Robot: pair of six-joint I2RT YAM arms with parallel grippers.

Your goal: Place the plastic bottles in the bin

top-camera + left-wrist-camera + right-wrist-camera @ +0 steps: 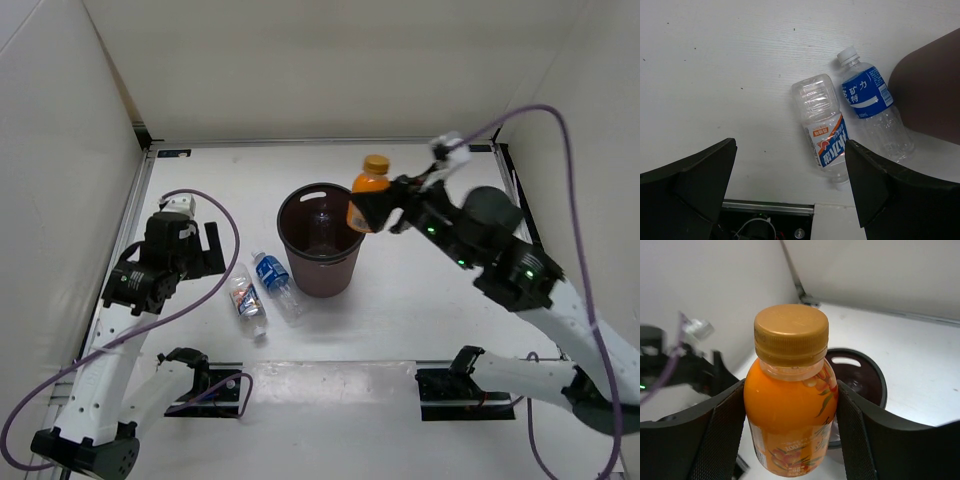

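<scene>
My right gripper (380, 212) (790, 385) is shut on the short orange bottle (367, 196) (790, 415), holding it upright at the right rim of the dark maroon bin (325, 275) (876, 371). A clear bottle (322, 222) lies inside the bin. Two plastic bottles lie on the table left of the bin: a blue-label one (274, 279) (871, 105) and a white-red-label one (246, 300) (824, 127). My left gripper (205, 250) (790, 145) is open above the table just left of them, with nothing between its fingers.
White walls enclose the table on the left, back and right. A purple cable (215, 290) loops from the left arm across the table near the bottles. Black arm base mounts (205, 385) sit at the near edge.
</scene>
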